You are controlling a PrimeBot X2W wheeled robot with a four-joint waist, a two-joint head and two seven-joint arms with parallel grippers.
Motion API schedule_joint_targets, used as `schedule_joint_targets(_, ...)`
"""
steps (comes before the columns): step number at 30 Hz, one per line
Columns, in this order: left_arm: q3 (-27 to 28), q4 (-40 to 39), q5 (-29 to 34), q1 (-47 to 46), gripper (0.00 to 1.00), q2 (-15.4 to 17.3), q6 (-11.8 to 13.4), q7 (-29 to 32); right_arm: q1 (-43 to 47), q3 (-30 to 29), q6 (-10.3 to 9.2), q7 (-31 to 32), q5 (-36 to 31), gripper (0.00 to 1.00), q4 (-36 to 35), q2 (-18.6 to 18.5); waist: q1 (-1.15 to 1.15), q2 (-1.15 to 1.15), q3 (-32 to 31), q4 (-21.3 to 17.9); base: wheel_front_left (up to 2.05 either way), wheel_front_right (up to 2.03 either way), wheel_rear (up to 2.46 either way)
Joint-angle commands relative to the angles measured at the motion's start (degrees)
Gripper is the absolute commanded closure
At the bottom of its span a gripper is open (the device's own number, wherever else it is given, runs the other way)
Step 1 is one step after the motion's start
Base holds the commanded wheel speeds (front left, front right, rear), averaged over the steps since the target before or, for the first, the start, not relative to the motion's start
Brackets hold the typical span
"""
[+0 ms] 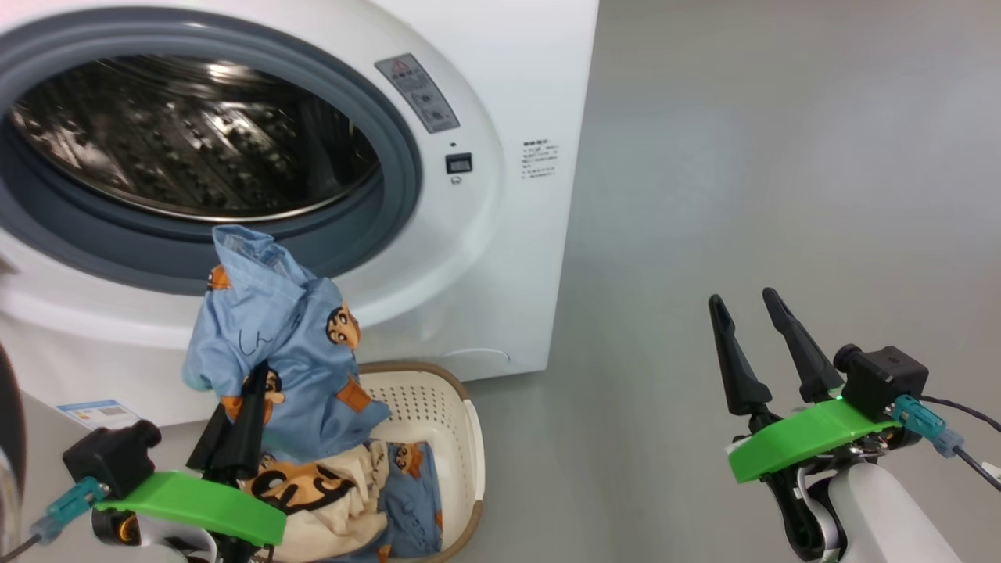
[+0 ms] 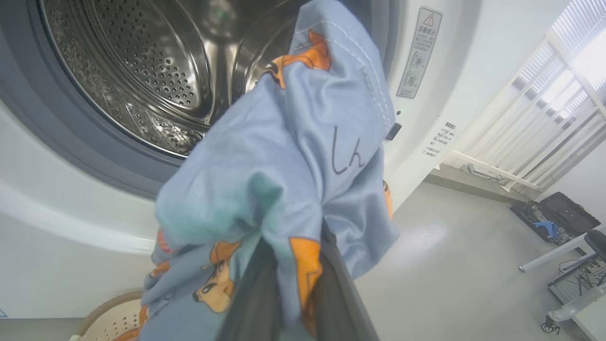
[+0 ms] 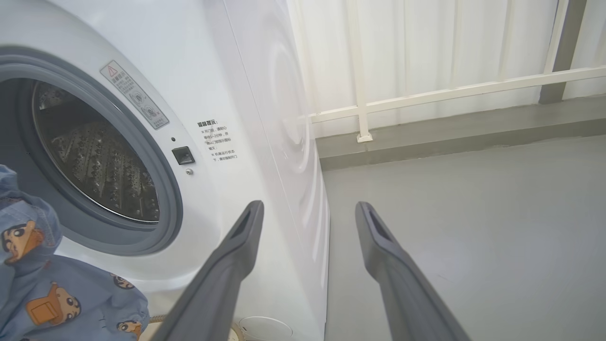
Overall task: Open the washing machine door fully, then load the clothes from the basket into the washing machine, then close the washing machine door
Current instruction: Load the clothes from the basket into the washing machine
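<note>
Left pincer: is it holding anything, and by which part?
The left pincer is shut on the light blue garment, pinching a bunched fold near its middle; cloth rises above the tips and hangs below. The right pincer is open, empty.

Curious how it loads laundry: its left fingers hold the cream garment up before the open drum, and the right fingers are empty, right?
No: in the head view the left fingers hold the light blue garment; the cream garment lies in the basket.
</note>
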Motion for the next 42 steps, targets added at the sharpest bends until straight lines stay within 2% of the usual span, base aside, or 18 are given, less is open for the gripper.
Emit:
schedule_joint_targets(1,2.55,-1.82,1.12,-0.33,1.0,1.42,0.57,-0.77,0.19,1.16,0.33,-0.45,1.13,0.0,-1.17,-0.4,0.0,0.0,-1.81,1.4,0.0,0.0,0.0)
schedule_joint_targets(10,6.63,-7.42,8.73,2.51,1.0,0.0,5.5,-0.77,0.91,1.46,0.33,-0.45,1.98,0.0,-1.02,-2.34,0.0,0.0,-4.31,2.12,0.0,0.0,0.0)
schedule_joint_targets(18,7.5,-8.5,10.92,3.8,1.0,-0.21,6.92,-0.77,1.29,2.28,0.33,-0.45,2.71,0.0,-0.9,-2.87,0.0,0.0,-5.4,1.42,0.0,0.0,0.0)
schedule_joint_targets(28,7.18,-5.67,11.24,0.0,1.0,0.24,6.67,-0.32,1.15,2.86,0.33,-0.45,2.78,0.0,-0.85,-3.45,0.0,0.0,-4.69,0.97,0.0,0.0,0.0)
schedule_joint_targets(37,8.77,0.71,11.86,-11.05,1.0,1.3,4.12,-0.55,-0.2,3.34,0.33,-0.45,1.73,0.0,-1.68,-2.88,0.0,0.0,-0.08,-0.14,0.0,0.0,0.0)
schedule_joint_targets(42,10.83,5.35,12.79,-19.29,1.0,1.93,2.1,-0.73,-1.54,3.45,0.33,-0.45,0.48,0.0,-2.57,-1.75,0.0,0.0,4.82,-1.84,0.0,0.0,0.0)
